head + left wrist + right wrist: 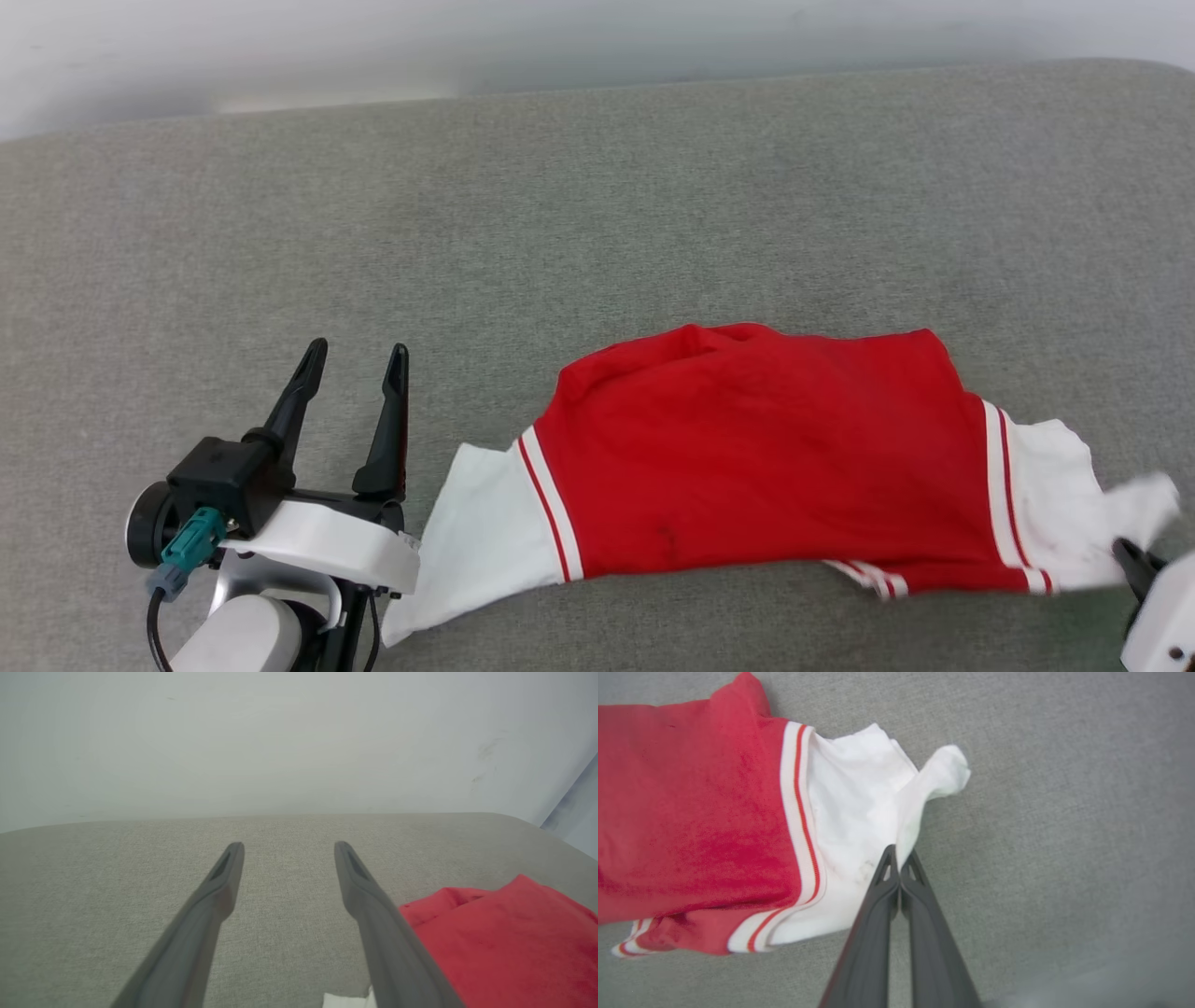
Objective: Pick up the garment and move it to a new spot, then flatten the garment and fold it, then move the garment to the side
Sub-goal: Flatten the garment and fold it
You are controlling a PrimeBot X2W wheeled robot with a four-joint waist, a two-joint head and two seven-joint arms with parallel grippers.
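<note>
The garment [756, 457] is a red jersey with white sleeves and red-white trim, lying crumpled with its plain red side up on the grey cushion. My left gripper [357, 359] stands open just left of the garment's left white sleeve [476, 523], holding nothing. In the left wrist view its gripper [288, 851] is spread wide over bare fabric, the garment [504, 938] at the lower right. My right gripper [899, 851] is shut on the edge of the right white sleeve [859, 812], pinching a fold of cloth. In the head view that gripper [1134, 558] pokes in at the lower right edge.
The grey upholstered surface [597, 215] stretches wide behind and to both sides of the garment. A pale wall [299, 742] rises beyond its far edge. The surface's rounded corner [537, 826] lies at the far right.
</note>
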